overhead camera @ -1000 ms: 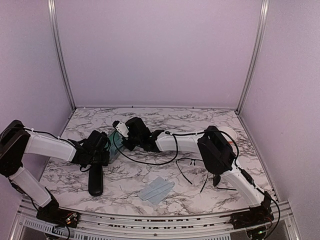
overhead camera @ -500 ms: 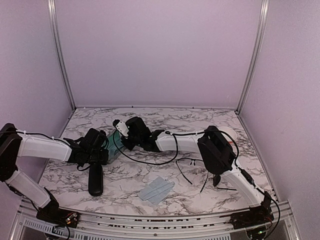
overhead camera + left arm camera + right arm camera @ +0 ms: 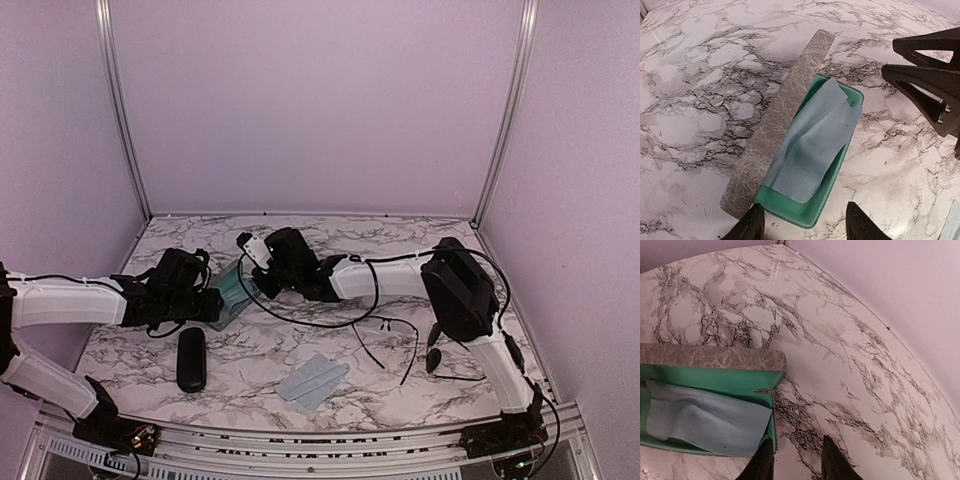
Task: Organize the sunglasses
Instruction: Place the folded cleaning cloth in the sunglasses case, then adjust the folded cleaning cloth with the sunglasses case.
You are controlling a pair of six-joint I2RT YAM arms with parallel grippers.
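Two pairs of thin black sunglasses lie on the marble table, right of centre: one (image 3: 384, 327) with its arms spread, the other (image 3: 435, 359) beside the right arm's base. The grey case (image 3: 231, 287) lies open, showing a green lining (image 3: 837, 165) and a blue cloth (image 3: 810, 145) inside. My left gripper (image 3: 807, 227) is open and empty, just short of the case's near end. My right gripper (image 3: 796, 462) is open and empty at the case's other end, one finger (image 3: 761, 463) by the green rim (image 3: 771, 425). It also shows in the left wrist view (image 3: 927, 70).
A glossy black oval case (image 3: 191, 358) lies at the front left. A second blue cloth (image 3: 313, 380) lies flat near the front middle. The grey lid (image 3: 780, 120) lies folded out beside the case. Purple walls close in the table's back and sides.
My left gripper has opened and lifted a little by the grey case, leaving the black case in full view. The right arm has shifted a little to the right.
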